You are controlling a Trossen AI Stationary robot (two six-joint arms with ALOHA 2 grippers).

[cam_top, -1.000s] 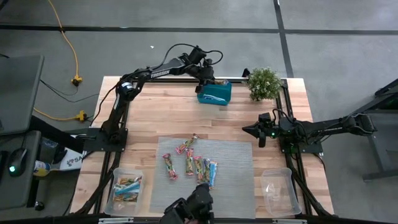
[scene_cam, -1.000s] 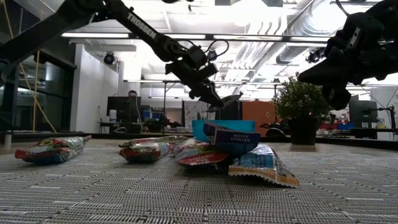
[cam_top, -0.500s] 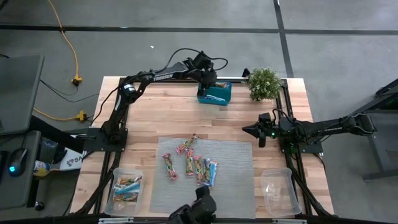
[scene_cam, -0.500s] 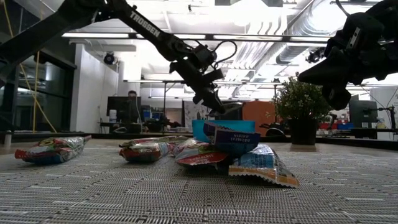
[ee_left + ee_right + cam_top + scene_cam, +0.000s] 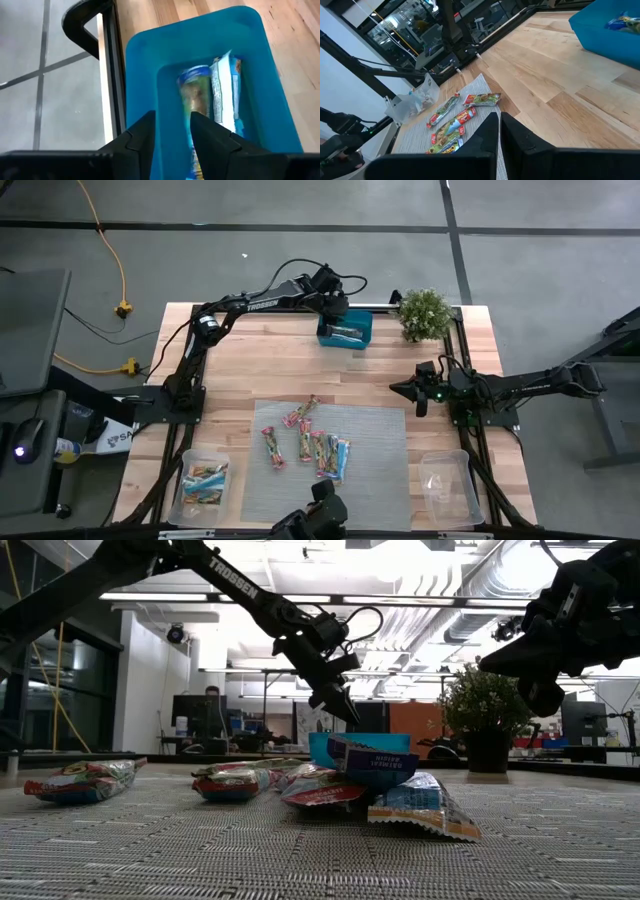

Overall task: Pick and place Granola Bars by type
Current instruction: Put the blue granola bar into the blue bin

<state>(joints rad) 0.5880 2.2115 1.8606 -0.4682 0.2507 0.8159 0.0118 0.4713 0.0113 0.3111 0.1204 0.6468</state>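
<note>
Several granola bars (image 5: 310, 442) lie flat on the grey mat near the table's near edge; they show up close in the low view (image 5: 380, 775). A light-blue bar and a dark-blue, green and brown one lie inside the teal box (image 5: 345, 330) at the far edge. My left gripper (image 5: 172, 117) hovers just above the box's rim, open by a narrow gap and holding nothing (image 5: 348, 712). My right gripper (image 5: 499, 117) waits shut above the table's right side (image 5: 415, 395).
A clear tub with bars (image 5: 205, 480) stands at the near left corner and an empty clear tub (image 5: 447, 480) at the near right. A potted plant (image 5: 425, 313) stands beside the teal box. Bare wood lies between mat and box.
My left gripper carried a bar over the teal box, dipped slightly toward it and let go. The bar has fallen into the box and now lies there.
</note>
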